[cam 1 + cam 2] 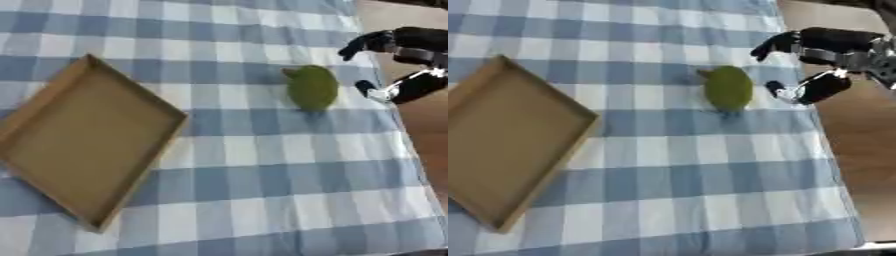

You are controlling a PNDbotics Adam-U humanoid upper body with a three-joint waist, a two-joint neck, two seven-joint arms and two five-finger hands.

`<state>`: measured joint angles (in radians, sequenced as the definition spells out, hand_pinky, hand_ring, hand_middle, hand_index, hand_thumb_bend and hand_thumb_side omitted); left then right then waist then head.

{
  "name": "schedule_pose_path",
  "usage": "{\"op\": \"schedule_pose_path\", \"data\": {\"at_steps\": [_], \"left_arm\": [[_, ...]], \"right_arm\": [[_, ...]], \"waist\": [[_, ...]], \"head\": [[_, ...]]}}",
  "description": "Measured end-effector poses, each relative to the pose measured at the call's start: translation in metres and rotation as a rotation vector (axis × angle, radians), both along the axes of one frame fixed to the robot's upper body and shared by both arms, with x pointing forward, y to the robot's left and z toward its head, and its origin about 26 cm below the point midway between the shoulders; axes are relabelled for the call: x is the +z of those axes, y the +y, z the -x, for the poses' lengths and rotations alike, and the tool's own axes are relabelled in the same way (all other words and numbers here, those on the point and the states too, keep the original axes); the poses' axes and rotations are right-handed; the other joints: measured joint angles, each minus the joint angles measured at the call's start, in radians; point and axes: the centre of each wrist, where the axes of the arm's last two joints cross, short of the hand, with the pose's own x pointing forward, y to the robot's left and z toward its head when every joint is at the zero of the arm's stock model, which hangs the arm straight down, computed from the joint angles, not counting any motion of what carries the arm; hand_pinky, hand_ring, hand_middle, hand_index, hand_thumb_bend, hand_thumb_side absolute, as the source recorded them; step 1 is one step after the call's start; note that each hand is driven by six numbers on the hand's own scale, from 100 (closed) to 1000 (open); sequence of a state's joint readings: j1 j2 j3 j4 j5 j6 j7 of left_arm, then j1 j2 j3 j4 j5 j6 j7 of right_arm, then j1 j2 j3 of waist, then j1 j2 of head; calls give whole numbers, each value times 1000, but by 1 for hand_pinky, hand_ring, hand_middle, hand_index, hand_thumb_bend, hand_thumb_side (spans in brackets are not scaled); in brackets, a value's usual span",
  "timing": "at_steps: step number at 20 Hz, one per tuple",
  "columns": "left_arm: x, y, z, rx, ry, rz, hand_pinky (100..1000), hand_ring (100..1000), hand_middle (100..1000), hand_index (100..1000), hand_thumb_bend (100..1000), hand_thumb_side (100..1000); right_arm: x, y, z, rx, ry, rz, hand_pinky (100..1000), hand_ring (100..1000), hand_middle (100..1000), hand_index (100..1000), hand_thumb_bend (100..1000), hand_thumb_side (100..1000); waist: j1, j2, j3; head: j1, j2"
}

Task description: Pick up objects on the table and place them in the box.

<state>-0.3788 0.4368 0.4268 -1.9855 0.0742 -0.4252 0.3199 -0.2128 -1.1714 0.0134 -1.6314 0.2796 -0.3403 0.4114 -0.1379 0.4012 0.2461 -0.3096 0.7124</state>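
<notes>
Fruit-shaped and green, the one loose object (728, 88) on the bench (684, 170) looks like a pear or avocado lying on its side, a short stem end pointing toward the far left. It rests on the blue-and-white checked cloth toward the bench's right edge, in the far half. I judge it light and fairly rigid, with a smooth rounded skin that could roll or slip if nudged from one side only — so the broad middle of the body, taken across its width, looks the better hold than the narrow stem end.

The right hand (826, 59) hangs at the bench's right edge, just beside the object but apart from it. Its fingers (773, 44) are spread from the thumb below, held apart in an open, slightly curved reach, and they have hold of nothing. The object lies to the hand's left, roughly level with the gap between upper fingers and thumb.

The box (52, 95) — a shallow brown cardboard tray, set askew — sits at the bench's left edge, well apart from the object, with nothing visible inside it. The left hand shows in neither view.
</notes>
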Motion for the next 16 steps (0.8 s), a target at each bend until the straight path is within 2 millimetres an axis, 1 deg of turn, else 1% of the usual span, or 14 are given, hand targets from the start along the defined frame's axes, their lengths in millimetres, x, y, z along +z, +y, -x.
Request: {"op": "schedule_pose_path", "data": {"at_steps": [2, 5, 7, 9, 10, 16], "left_arm": [[0, 0, 0, -1, 1, -1, 743, 724, 757, 714, 491, 464], [0, 0, 0, -2, 3, -3, 743, 724, 756, 714, 489, 462], [0, 0, 0, -4, 3, -4, 743, 723, 755, 714, 488, 462], [0, 0, 0, -6, 4, -5, 743, 723, 755, 713, 488, 462], [0, 0, 0, -6, 4, -6, 743, 724, 755, 713, 488, 462], [0, -2, -1, -13, 9, -11, 743, 724, 755, 712, 486, 463]], "right_arm": [[3, 0, -1, 2, 11, -4, 945, 972, 831, 977, 100, 392], [5, 2, -3, 17, 24, 0, 952, 978, 843, 991, 100, 454], [7, 3, -4, 28, 26, 5, 954, 979, 848, 994, 100, 526], [7, 5, -5, 39, 28, 13, 954, 978, 848, 992, 100, 530], [8, 6, -5, 44, 25, 17, 952, 976, 847, 989, 100, 566], [6, 15, -8, 57, 8, 63, 950, 973, 845, 984, 100, 620]], "waist": [[0, -1, 0], [-1, -2, 0], [-1, -3, 1], [-2, -7, 1], [-2, -8, 2], [-4, -8, 8]], "head": [[-1, 2], [-4, 7], [-6, 8], [-9, 8], [-10, 8], [-14, 8]]}}
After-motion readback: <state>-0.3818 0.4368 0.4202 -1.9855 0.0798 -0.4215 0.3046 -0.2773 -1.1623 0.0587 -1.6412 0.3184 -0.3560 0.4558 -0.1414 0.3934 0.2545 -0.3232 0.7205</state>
